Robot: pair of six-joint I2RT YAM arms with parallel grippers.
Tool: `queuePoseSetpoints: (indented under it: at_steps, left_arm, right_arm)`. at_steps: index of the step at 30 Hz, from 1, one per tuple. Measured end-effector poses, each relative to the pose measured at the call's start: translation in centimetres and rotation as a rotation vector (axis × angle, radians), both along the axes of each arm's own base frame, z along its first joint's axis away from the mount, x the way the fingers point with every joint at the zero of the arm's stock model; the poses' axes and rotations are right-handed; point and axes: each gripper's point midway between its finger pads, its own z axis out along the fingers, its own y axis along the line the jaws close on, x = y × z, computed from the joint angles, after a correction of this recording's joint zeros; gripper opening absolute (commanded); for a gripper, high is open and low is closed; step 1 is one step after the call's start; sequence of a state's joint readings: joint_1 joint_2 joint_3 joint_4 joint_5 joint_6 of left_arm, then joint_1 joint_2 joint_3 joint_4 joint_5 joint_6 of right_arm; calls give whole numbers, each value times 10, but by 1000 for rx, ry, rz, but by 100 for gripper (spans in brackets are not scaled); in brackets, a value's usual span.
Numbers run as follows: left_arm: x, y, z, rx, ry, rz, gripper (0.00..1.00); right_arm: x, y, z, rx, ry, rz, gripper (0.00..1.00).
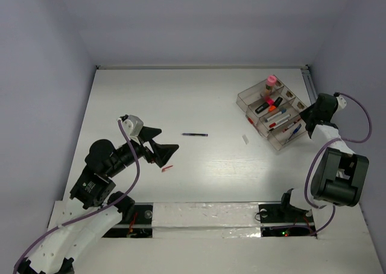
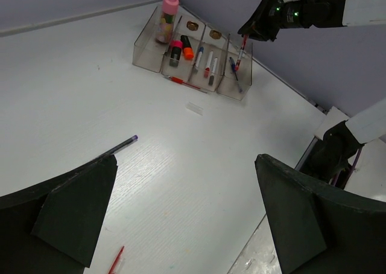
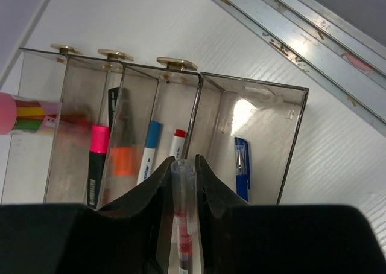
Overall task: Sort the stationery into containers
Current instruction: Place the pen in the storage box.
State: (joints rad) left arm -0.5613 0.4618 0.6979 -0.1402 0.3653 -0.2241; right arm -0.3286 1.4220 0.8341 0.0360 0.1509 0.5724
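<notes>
Placement is the step in hand on my right side: the right jaws are closed on a red pen (image 3: 183, 192), pinched near its upper end so the rest hangs down into the tray. They hang over the organiser tray (image 3: 297, 135), roughly above the wall between the marker compartments and the end one where a blue pen (image 3: 241, 165) lies. From the wrist view I cannot tell which side of that wall the pen would fall.

As I judge it, the next move calls for letting go of the pen here.

The left jaws are spread wide and hold nothing, well above the bench (image 1: 120, 93). A dark pen (image 1: 195, 134) lies just ahead of them, a second red pen (image 1: 167, 167) close by their near side, and a small white piece (image 1: 245, 139) sits near the tray. All three are unsorted.

Room is tight on the right: the tray sits close to the bench's right edge and its metal rail (image 3: 313, 41), with the side wall just beyond. The pink-capped bottle (image 1: 272, 82) stands tall at the far end. Between the left jaws and the tray the bench is open.
</notes>
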Motion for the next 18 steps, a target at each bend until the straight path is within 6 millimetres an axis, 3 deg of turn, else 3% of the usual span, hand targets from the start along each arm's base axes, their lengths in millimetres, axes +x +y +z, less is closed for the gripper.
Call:
queuePoseSetpoints:
  at_steps: [1,4,7,14,18]
  left_arm:
    - [0,0,0,0,0,0,99]
    - [0,0,0,0,0,3,99]
    - [1,0,0,0,0,4,99]
    - [1,1,0,0,0,8,99]
    - [2,1,0,1,0,13,99]
  right_arm:
    - [-1,0,-1,1,6,-1,32]
    - [-2,-1,-2,-2,11,-8,47]
    - [-3,-2,-3,-6,16,-9,57]
    - [-5,2,-3,-1,26,11,56]
    - [-3,31,12,1,-22,139,44]
